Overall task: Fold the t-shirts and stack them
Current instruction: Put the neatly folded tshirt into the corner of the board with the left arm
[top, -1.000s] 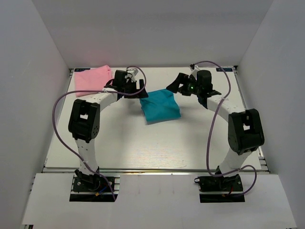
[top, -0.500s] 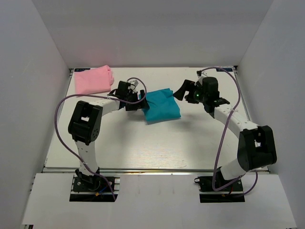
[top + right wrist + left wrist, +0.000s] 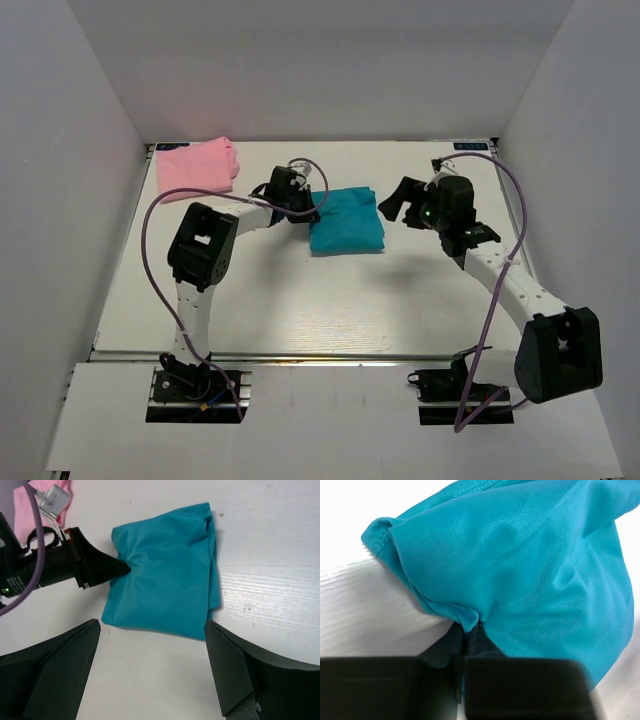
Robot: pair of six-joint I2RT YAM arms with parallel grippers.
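The central t-shirt (image 3: 346,220) lies on the surface (image 3: 300,300), toward the far side. The left gripper (image 3: 310,212) meets its left edge, and the right gripper (image 3: 396,200) hangs just right of it. The corner t-shirt (image 3: 195,167) lies far left, well apart.

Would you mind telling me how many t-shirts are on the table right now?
2. The teal t-shirt lies folded mid-table, its left edge pinched by the left gripper. The pink t-shirt sits folded in the far left corner. I see no others.

A white worktop (image 3: 300,295) with fine ridged lines, enclosed by plain white walls (image 3: 320,70) on three sides.
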